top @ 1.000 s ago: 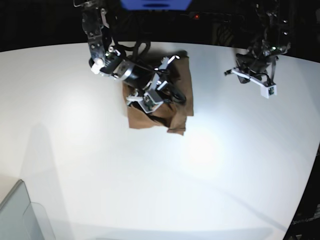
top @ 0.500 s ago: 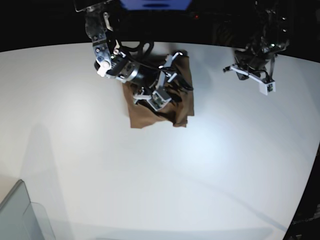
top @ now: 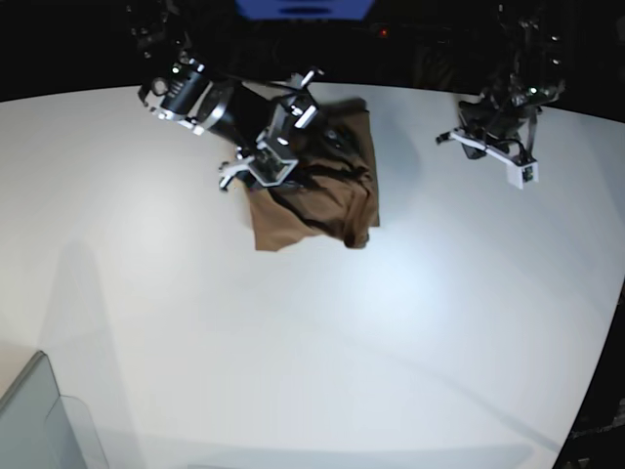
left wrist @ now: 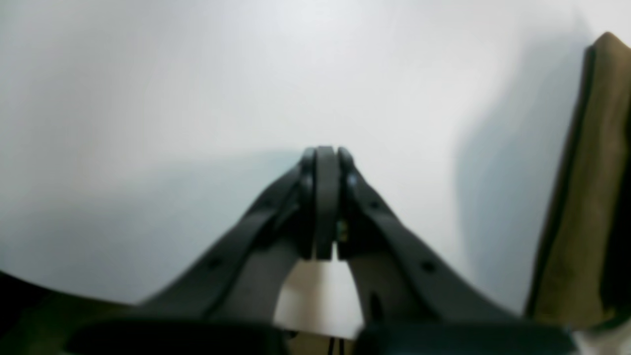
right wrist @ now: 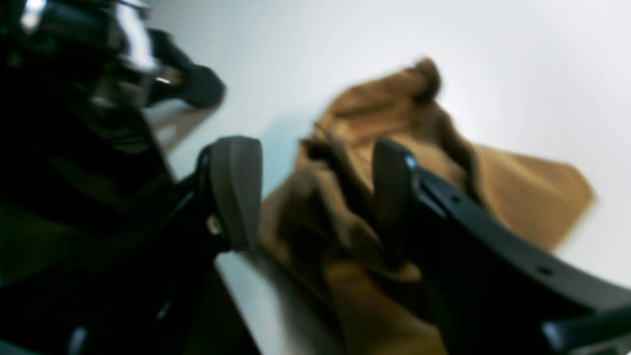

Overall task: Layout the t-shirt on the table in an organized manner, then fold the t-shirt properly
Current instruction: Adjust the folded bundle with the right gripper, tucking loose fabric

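The brown t-shirt (top: 322, 200) lies as a small, partly rumpled folded bundle at the far middle of the white table (top: 391, 322). My right gripper (top: 296, 147) hovers over its far-left corner with its jaws wide apart. In the right wrist view the fingers (right wrist: 236, 192) of that gripper (right wrist: 315, 197) stand apart, and bunched t-shirt (right wrist: 517, 197) shows between and beyond them, not pinched. My left gripper (top: 493, 147) hangs over bare table to the right of the shirt. Seen from the left wrist it (left wrist: 324, 158) is shut on nothing, and the t-shirt's edge (left wrist: 586, 197) runs down the right side.
A grey translucent bin corner (top: 39, 420) sits at the near left. The table's curved edge (top: 596, 371) falls away at the right, and dark background lies beyond the far edge.
My right gripper has opened and moved a little up and to the left, still over the shirt. The cloth it held has dropped onto the bundle. The left arm has barely moved.
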`<state>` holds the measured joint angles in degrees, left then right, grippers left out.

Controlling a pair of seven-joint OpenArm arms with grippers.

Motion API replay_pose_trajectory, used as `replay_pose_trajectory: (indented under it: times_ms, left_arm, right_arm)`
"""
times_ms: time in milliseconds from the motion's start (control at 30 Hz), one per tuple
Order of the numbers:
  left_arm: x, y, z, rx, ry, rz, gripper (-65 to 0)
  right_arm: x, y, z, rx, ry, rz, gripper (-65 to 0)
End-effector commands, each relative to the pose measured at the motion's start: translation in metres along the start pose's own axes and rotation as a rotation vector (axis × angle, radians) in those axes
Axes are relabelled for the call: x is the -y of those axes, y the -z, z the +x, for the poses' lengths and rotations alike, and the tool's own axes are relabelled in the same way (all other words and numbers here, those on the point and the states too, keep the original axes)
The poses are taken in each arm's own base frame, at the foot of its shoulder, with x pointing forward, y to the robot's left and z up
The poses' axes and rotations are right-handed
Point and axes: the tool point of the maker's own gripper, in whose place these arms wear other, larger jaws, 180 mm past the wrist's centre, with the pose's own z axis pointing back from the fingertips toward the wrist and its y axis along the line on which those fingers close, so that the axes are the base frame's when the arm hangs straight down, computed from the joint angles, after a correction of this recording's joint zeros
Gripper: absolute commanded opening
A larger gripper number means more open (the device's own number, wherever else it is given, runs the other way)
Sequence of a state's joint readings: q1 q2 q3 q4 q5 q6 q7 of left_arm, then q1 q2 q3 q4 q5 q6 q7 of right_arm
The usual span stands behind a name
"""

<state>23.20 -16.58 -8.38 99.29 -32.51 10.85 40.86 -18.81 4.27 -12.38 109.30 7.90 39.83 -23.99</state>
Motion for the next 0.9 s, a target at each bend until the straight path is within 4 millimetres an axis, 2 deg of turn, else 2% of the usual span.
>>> replay_pose_trajectory:
  times_ms: [0, 167, 333, 467, 633, 867]
  left_arm:
    - [0.001, -0.003, 0.010, 0.031, 0.011, -0.007, -65.0]
    - [0.001, -0.002, 0.010, 0.032, 0.010, -0.005, -65.0]
    - [0.000, -0.002, 0.010, 0.031, 0.009, -0.005, -65.0]
    - [0.000, -0.002, 0.010, 0.031, 0.009, -0.005, -65.0]
    - [0.001, -0.003, 0.011, 0.036, 0.011, -0.007, -65.0]
    - [0.001, -0.003, 0.009, 0.031, 0.010, -0.006, -65.0]
  right_arm:
    - [0.005, -0.005, 0.014, 0.061, 0.003, -0.017, -28.5]
    - [0.038, -0.027, 0.015, 0.062, 0.000, -0.132, -28.5]
    - [0.043, -0.030, 0.011, 0.047, 0.001, -0.149, -28.5]
    - [0.035, -0.030, 0.003, 0.035, 0.025, -0.134, -28.5]
    - [-0.008, -0.010, -0.009, 0.009, 0.056, 0.000, -28.5]
    - [-0.046, 0.021, -0.021, -0.027, 0.066, 0.149, -28.5]
